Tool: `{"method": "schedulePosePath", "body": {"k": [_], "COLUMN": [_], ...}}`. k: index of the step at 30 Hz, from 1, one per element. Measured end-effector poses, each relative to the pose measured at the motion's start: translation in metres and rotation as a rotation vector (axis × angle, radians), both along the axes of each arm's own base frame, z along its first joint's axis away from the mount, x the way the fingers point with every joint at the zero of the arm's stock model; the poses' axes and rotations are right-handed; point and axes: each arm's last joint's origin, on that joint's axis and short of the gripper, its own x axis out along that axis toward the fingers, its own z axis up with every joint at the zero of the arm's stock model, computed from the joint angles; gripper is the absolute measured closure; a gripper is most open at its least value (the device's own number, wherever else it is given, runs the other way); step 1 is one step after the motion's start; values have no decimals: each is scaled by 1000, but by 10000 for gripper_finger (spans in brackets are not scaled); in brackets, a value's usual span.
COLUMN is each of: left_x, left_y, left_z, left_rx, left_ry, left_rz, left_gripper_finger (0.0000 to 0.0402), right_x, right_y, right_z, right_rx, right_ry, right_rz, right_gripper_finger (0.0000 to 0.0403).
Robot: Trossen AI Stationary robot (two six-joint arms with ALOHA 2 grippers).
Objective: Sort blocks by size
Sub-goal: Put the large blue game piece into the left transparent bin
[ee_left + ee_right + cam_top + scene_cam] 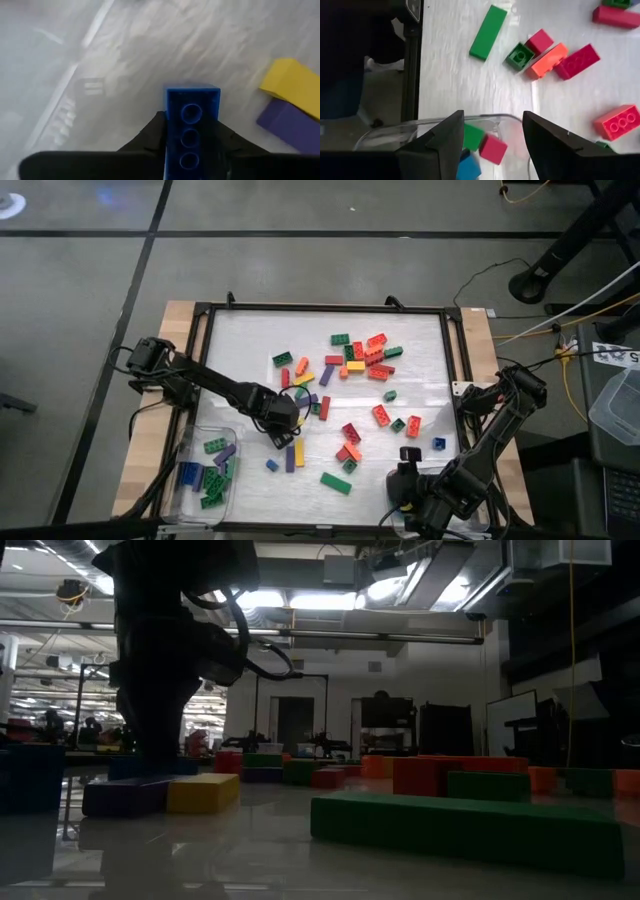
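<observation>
Left gripper [281, 423] low over white mat [420, 340], mid-left, fingers [150, 137] clamped on long blue brick [190, 125]. Yellow brick [292, 85] and purple brick [287, 125] lie side by side just beside it. Loose blocks [365, 355] scattered across mat. Left tray [190, 435] holds green, blue, purple bricks. Right gripper [492, 135] hangs spread, nothing held, above right tray [435, 122] at near-right corner; tray holds red, green, blue squares.

Finding no readable text, label, brand, number or sign on blocks, trays or table; only a white label, partly cut off, at the high view's right edge.
</observation>
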Motion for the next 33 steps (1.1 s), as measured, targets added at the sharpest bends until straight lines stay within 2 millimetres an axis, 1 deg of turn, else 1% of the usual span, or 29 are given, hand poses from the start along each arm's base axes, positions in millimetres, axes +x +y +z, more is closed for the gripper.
{"method": "schedulePosePath", "body": {"k": [3,5,10,14,16,18,20,23,25,27,30,33], "left_x": [-1,-1,-6,-16,-26,-40,-58,-87,-104,-116,-127,-134], "left_y": [-1,-1,-3,-8,-13,-18,-24,-31,-35,-38,-44,-50], "left_z": [4,11,38,69,83,96,108,118,121,121,119,113], "left_rx": [-19,-40,-156,-350,-457,-533,-569,-581,-558,-504,-452,-426], "left_ry": [-7,-26,-99,-171,-173,-144,-97,22,98,155,231,276], "left_rz": [-21,-26,-74,-140,-157,-156,-143,-83,-6,72,108,123], "left_gripper_finger": [336,336,330,328,331,331,329,321,315,306,284,252], "right_x": [1,1,8,24,34,44,52,61,66,69,74,76], "right_y": [0,-1,-2,-5,-8,-12,-17,-26,-31,-35,-40,-43], "right_z": [0,1,4,8,11,12,12,12,11,10,10,10], "right_rx": [-22,-47,-141,-187,-197,-190,-170,-116,-87,-66,-40,-29], "right_ry": [-18,-43,-154,-240,-278,-302,-293,-253,-228,-213,-196,-188], "right_rz": [12,17,54,123,159,183,211,229,234,234,233,229], "right_gripper_finger": [200,200,201,201,201,201,201,201,201,201,201,201]}}
